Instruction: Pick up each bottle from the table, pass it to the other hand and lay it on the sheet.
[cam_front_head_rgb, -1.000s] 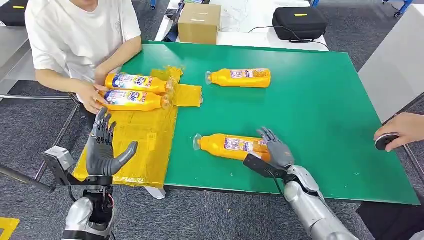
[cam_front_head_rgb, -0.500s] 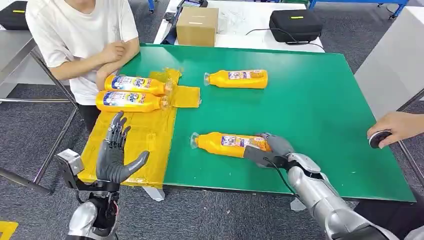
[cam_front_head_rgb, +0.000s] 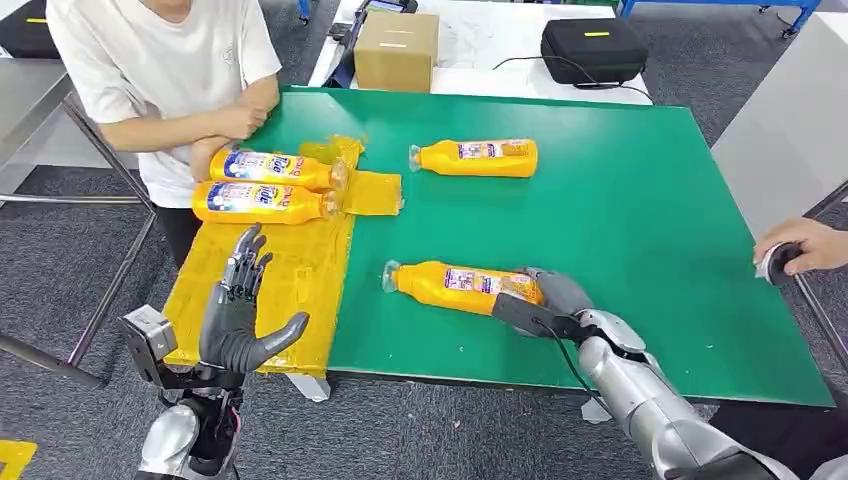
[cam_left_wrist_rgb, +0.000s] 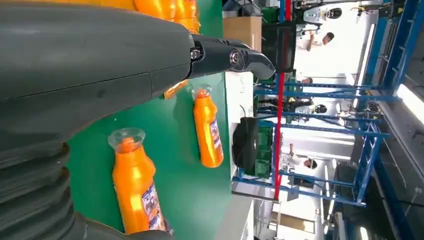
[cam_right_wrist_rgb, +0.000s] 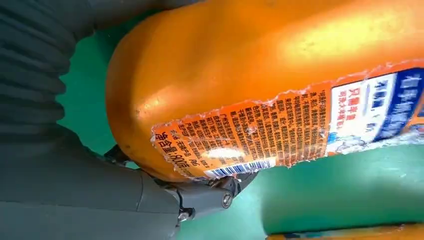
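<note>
An orange bottle (cam_front_head_rgb: 455, 284) lies on the green table (cam_front_head_rgb: 640, 220), cap toward the yellow sheet (cam_front_head_rgb: 290, 270). My right hand (cam_front_head_rgb: 547, 298) grips its base end; in the right wrist view the bottle (cam_right_wrist_rgb: 260, 75) sits against the palm with the fingers (cam_right_wrist_rgb: 200, 197) under it. My left hand (cam_front_head_rgb: 240, 312) is held up open, fingers spread, over the sheet's near edge. A second bottle (cam_front_head_rgb: 478, 157) lies farther back on the table. Two bottles (cam_front_head_rgb: 265, 167) (cam_front_head_rgb: 262, 201) lie side by side at the sheet's far end. The left wrist view shows the near bottle (cam_left_wrist_rgb: 137, 185) and the far one (cam_left_wrist_rgb: 207, 127).
A person in a white shirt (cam_front_head_rgb: 150, 60) stands at the table's far left corner with arms folded. Another person's hand (cam_front_head_rgb: 800, 250) holds a small device at the right edge. A cardboard box (cam_front_head_rgb: 397, 50) and a black case (cam_front_head_rgb: 595, 48) sit behind the table.
My right hand has closed around the near bottle's base. The left hand shifted right. The person at the left let go of the sheet's bottles and folded their arms.
</note>
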